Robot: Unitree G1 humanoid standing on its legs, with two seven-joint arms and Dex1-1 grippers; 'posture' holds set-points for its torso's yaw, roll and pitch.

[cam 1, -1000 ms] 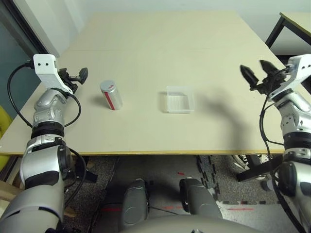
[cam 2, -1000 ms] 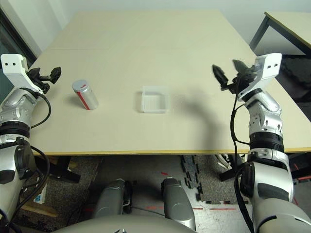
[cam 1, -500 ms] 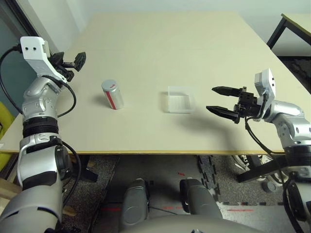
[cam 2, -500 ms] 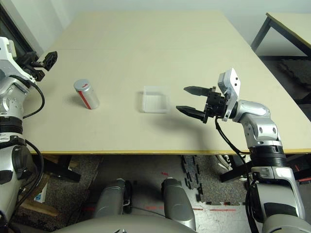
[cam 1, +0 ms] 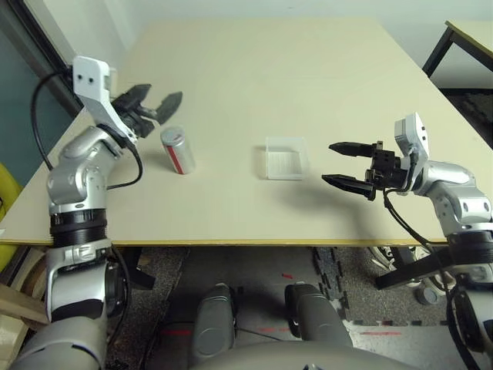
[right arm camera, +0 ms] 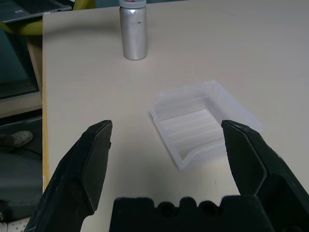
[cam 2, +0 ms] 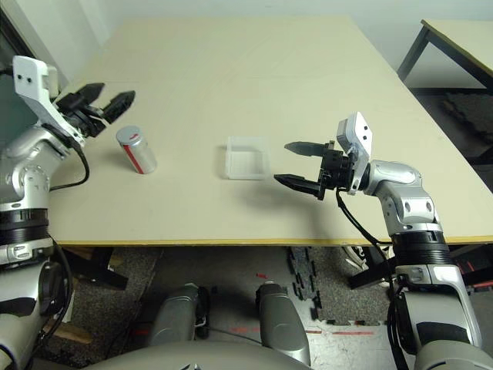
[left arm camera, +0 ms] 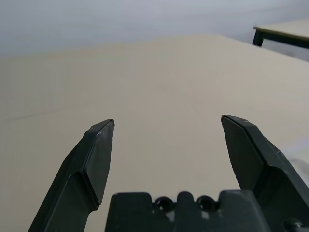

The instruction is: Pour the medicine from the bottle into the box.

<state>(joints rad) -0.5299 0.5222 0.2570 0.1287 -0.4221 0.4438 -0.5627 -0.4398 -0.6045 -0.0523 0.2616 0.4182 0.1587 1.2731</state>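
Table (cam 1: 231, 208): pale, flat, near edge running across in front of the robot. Clock bearings as from above, 12 straight ahead of the robot.

Right gripper (cam 1: 326, 161): jaws wide, nothing between them, near the box's 3 o'clock side. Box (cam 1: 286, 176): clear, shallow, open side up. Probably light, slightly springy plastic, easily nudged; best steadied by a side wall, low, with gentle pressure.

Bottle (cam 1: 178, 151): upright on the table at 9 o'clock from the box, well apart. Looks like smooth metal with a pale cap (right arm camera: 133, 3) on top. Judged light and fairly stiff, perhaps slippery; a hard squeeze could dent it or make it slip. Suggested hold: around mid-body, one finger either side, cap clear for opening. Contents hidden; medicine cannot be made out.

Left gripper (cam 1: 165, 91): jaws wide, empty, near the bottle at about 11 o'clock from it. Farther off, at 1 o'clock, second table (cam 1: 471, 35).
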